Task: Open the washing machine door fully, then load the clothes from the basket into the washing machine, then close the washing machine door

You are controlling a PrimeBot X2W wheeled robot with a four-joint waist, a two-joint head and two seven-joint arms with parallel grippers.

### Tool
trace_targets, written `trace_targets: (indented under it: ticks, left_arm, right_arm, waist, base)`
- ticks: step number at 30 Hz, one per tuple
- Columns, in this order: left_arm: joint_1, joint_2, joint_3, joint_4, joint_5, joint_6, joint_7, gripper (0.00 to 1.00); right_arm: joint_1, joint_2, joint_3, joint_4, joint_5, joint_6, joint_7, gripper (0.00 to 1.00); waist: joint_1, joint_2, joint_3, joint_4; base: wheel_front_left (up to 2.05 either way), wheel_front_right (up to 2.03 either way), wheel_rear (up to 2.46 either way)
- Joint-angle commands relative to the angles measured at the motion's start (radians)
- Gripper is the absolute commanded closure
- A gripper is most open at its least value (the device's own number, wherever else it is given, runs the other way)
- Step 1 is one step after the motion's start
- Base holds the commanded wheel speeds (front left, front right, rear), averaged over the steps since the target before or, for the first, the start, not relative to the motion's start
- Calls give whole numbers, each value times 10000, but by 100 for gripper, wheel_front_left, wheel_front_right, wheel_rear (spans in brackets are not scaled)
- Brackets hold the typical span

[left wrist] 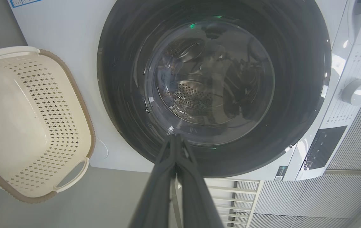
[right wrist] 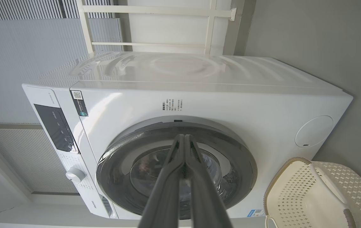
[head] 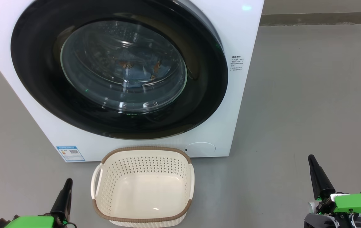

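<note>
Your left gripper (head: 67,184) and right gripper (head: 312,162), both pinched empty, sit well short of the shut glossy black round door (head: 120,66).

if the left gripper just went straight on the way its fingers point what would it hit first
Most likely the washing machine door: in the left wrist view the left gripper, fingers together, aims at the rim of its glass window. Nothing shows in between, though depth is unclear.

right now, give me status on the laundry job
Left gripper shut, right gripper shut, both empty. Washing machine door closed, clothes seen inside. Basket empty. Nothing in the way.
</note>
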Motion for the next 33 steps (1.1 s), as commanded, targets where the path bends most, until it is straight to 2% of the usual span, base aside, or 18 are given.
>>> trace_targets:
  ticks: [1, 33]
  left_arm:
    - [-485, 131, 342, -181, -79, -69, 72, 100]
    - [-485, 131, 342, -181, -79, -70, 72, 100]
  right_arm:
    - [-131, 0, 182, -289, 29, 16, 66, 100]
    - [-133, 16, 160, -288, 10, 16, 84, 100]
  waist:
    - [0, 0, 0, 0]
    - [0, 0, 0, 0]
  base:
    - [0, 0, 0]
    - [0, 0, 0]
